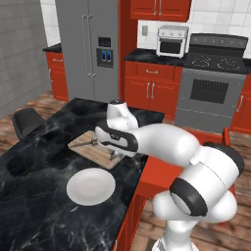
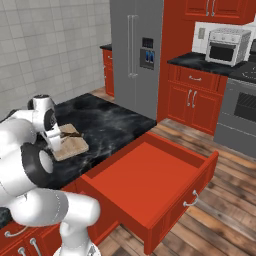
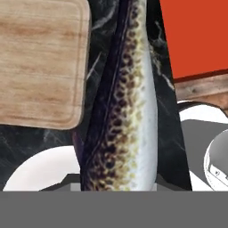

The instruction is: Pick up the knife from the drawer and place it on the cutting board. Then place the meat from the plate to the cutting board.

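My gripper (image 1: 114,150) is shut on the meat (image 3: 122,111), a dark spotted fish with a pale belly that hangs lengthwise through the hand view. The fish is held above the black counter, beside the near right corner of the cutting board (image 1: 98,154) and apart from it. The knife (image 1: 88,143) lies on the board's far left part, and it shows as a dark handle in the right base view too (image 2: 70,135). Below and left of the gripper sits the white plate (image 1: 90,186), bare. The red drawer (image 2: 150,185) stands pulled wide open with nothing inside.
The black marble island (image 1: 39,196) carries the board and plate. The open drawer juts out to the right of the island over the wooden floor (image 2: 225,210). A dark chair (image 1: 27,122) stands at the island's far left. Fridge, oven and red cabinets line the back wall.
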Robot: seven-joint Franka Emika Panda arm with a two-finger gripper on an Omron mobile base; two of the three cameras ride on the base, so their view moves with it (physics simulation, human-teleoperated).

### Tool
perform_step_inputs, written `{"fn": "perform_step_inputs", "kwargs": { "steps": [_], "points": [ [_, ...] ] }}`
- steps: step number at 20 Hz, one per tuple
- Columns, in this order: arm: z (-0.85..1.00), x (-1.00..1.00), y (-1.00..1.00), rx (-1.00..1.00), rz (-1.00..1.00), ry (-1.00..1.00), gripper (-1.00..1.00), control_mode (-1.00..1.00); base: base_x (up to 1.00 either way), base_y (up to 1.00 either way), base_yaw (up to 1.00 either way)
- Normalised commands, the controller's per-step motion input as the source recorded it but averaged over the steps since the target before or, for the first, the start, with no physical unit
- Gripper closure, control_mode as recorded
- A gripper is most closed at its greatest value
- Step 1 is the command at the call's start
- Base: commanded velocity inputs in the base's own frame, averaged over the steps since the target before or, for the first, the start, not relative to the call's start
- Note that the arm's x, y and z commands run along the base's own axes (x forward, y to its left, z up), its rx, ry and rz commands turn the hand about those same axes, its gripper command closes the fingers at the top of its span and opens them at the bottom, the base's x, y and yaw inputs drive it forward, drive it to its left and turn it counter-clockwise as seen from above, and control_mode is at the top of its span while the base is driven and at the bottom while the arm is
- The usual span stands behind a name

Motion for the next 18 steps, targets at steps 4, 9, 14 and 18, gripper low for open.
{"fn": "perform_step_inputs", "kwargs": {
  "steps": [4, 9, 14, 18],
  "points": [
    [0.0, 0.42, -0.11, 0.0, -0.06, 0.03, 1.0, -1.0, 0.0, 0.0, 0.0],
    [-0.09, 0.41, -0.01, 0.0, 0.0, 0.09, 1.0, -1.0, 0.0, 0.0, 0.0],
    [-0.19, 0.37, 0.0, 0.0, 0.0, 0.1, 1.0, -1.0, 0.0, 0.0, 0.0],
    [-0.25, 0.41, 0.0, 0.0, 0.0, 0.11, 1.0, -1.0, 0.0, 0.0, 0.0]
  ]
}}
